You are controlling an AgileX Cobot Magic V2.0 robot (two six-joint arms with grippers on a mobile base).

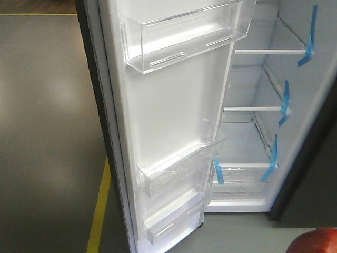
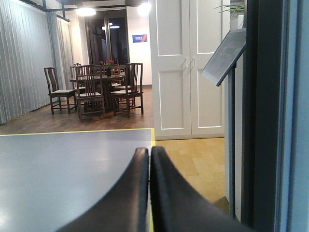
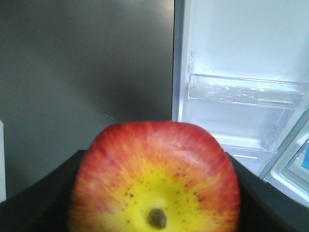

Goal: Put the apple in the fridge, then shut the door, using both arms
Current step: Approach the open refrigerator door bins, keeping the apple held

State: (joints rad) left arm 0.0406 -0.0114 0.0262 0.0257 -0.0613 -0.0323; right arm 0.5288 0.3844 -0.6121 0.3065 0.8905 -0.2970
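Observation:
The apple [image 3: 157, 179], red with a yellow patch round its stem end, fills the lower right wrist view. My right gripper [image 3: 157, 157] is shut on it, a black finger on each side. In the front view only the apple's red top [image 1: 322, 240] peeks in at the bottom right corner. The fridge [image 1: 263, 79] stands open, white inside, with shelves and strips of blue tape. Its door [image 1: 174, 116] is swung out to the left, showing clear bins on the white lining. My left gripper [image 2: 149, 151] is shut on nothing, beside a dark upright edge [image 2: 265, 111].
A slanted sign on a thin pole [image 2: 224, 58] stands close to the left gripper. White cupboard doors [image 2: 188, 67] and a dining table with chairs [image 2: 96, 89] lie further off. A yellow floor line [image 1: 100, 211] runs left of the door.

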